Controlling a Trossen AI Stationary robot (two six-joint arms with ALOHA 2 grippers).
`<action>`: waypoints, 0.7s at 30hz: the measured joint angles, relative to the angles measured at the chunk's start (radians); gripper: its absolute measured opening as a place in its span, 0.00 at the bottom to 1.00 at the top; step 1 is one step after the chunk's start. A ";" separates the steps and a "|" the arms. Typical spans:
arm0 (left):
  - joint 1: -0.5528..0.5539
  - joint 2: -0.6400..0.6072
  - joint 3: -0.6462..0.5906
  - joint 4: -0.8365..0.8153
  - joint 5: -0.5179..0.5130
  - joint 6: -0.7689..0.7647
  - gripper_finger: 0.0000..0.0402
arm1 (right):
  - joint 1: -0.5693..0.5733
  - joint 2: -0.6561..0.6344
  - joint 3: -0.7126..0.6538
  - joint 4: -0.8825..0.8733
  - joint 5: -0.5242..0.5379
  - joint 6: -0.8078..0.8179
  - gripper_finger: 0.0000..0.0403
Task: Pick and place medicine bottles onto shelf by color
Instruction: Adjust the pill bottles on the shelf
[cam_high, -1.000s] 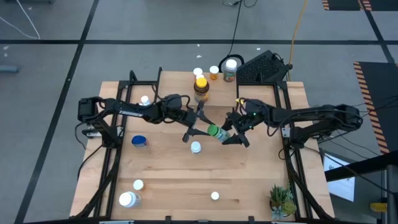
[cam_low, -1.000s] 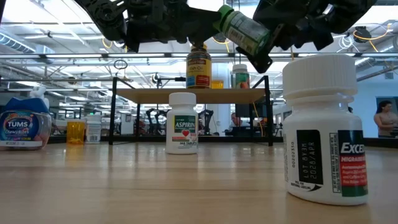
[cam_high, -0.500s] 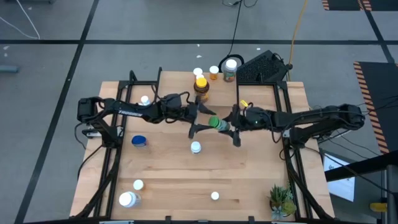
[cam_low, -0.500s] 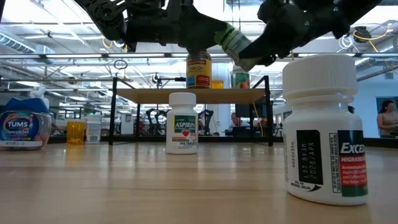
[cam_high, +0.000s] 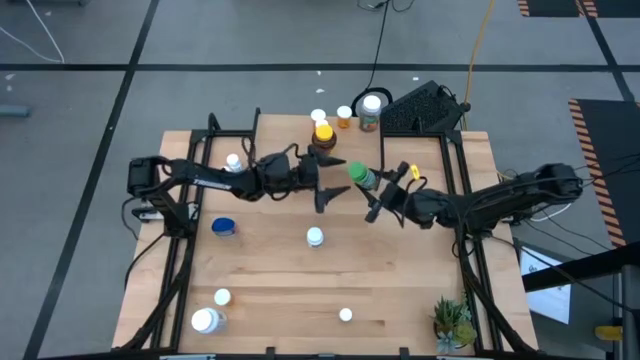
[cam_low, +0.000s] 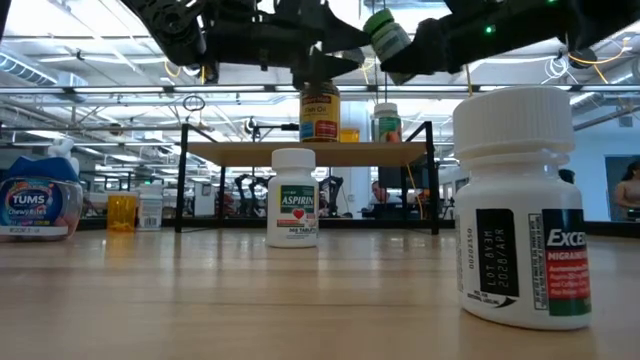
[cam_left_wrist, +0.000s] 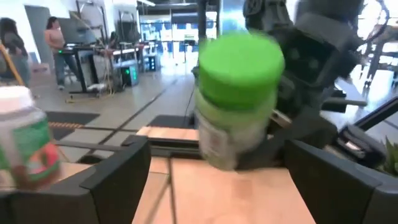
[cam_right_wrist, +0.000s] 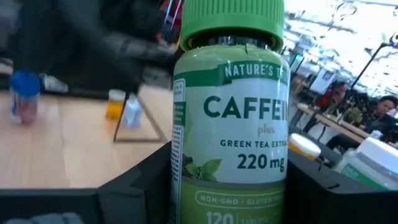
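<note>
The wooden table (cam_high: 400, 280) fills the centre of the high view, and the shelf (cam_low: 300, 150) stands across the middle of the low view, with a brown, yellow-labelled bottle (cam_low: 319, 112) on it whose print is too small to read. At the right edge of the low view a big white bottle (cam_low: 520, 205) reads "EXCE", cut off by the curve. At the far left sits a jar marked "TUMS" (cam_low: 38, 208), and just left of centre a white bottle reads "ASPIRIN" (cam_low: 294, 198).

The right gripper (cam_high: 375, 198), right of centre in the high view, is clenched on the green-capped bottle (cam_right_wrist: 231, 118), held above the table. In the right wrist view its label reads "NATURE'S", "CAFFEI" cut off at the curve, "plus GREEN TEA EXTRA", "220 mg"; the bottom is cropped. In the left wrist view the same bottle is blurred and illegible.

The left gripper (cam_high: 333, 178), just left of that bottle in the high view, has its fingers spread and grasps nothing.
</note>
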 joint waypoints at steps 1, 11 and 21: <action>-0.014 0.015 0.000 0.022 -0.016 0.001 0.91 | 0.001 0.012 -0.006 0.043 -0.001 -0.004 0.51; -0.092 0.151 0.108 0.102 -0.171 0.071 0.82 | 0.007 0.167 -0.009 0.225 0.000 -0.065 0.52; -0.091 0.164 0.184 -0.047 -0.177 0.072 0.57 | 0.043 0.202 -0.009 0.313 0.070 -0.191 0.52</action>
